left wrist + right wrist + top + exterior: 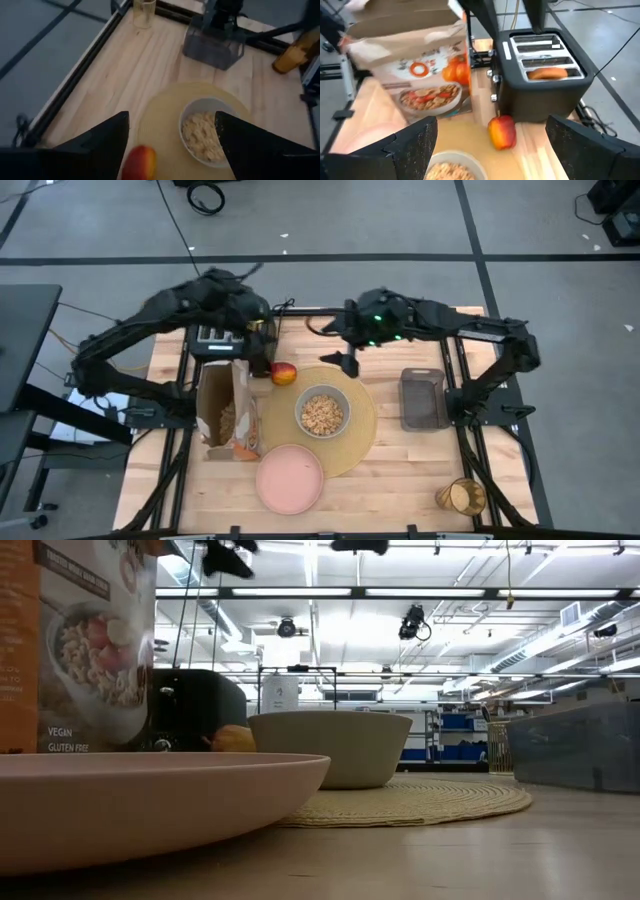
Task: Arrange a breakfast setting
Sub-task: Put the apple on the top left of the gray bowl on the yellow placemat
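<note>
A grey-green bowl [322,413] of cereal stands on the round tan placemat [365,442]. The red apple [284,373] lies at the placemat's far left edge, in front of the black toaster [220,338]. A toast round [547,74] sticks out of a toaster slot. The pink plate [290,478] lies near the front edge, and the amber tumbler [460,496] stands at the front right. No spoon shows. My left gripper [263,356] is open above and just left of the apple [139,162]. My right gripper [345,362] is open above the placemat's far edge, facing the apple [502,131].
A cereal box [228,410] stands upright left of the placemat, close to the toaster and the plate. A grey plastic container [424,397] sits right of the placemat. Bare wood shows at the front middle and between the container and the tumbler.
</note>
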Robot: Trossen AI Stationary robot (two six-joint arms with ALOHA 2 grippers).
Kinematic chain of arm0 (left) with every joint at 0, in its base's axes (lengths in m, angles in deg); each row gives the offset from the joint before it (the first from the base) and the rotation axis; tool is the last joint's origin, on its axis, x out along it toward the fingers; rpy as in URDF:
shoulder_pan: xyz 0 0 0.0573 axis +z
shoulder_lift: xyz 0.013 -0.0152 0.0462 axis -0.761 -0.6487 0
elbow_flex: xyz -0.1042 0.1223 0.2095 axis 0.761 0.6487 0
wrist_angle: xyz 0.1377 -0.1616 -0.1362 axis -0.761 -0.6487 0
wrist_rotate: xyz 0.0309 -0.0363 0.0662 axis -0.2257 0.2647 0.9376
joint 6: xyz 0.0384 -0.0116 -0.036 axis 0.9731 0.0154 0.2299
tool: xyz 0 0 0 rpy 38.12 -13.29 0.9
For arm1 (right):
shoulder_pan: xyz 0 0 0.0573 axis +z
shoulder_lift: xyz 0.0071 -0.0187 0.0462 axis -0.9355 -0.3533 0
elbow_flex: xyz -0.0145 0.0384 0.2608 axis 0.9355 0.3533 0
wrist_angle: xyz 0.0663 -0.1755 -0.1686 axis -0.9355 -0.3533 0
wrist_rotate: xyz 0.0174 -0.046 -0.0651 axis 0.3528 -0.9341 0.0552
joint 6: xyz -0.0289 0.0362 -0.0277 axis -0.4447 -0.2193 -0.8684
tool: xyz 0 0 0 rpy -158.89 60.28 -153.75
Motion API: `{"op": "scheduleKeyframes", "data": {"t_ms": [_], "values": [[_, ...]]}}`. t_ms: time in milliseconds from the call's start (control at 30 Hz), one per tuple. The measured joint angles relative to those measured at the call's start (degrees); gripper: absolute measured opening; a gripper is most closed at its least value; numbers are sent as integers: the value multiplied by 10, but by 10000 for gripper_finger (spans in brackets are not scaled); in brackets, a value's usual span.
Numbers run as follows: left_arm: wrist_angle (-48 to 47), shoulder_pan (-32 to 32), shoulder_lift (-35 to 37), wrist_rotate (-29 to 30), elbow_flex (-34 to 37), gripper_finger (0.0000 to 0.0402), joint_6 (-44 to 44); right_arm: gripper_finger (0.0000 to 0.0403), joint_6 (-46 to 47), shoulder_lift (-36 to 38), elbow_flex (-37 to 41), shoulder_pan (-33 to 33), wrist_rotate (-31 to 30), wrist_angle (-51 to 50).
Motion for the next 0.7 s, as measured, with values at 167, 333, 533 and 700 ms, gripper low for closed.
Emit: {"op": "scheduleKeyframes", "data": {"t_ms": [167,333,533,700], "values": [[-27,-18,45,6,-44,299,-62,381,-41,-70,-49,-26,29,13],[-26,-42,97,5,-47,299,-101,383,-50,-144,-54,-46,47,73],[-30,-53,133,5,-46,299,-109,380,-14,-244,-55,-54,59,139],[-44,-53,139,6,-46,299,-99,380,-12,-322,-54,-52,60,157]]}}
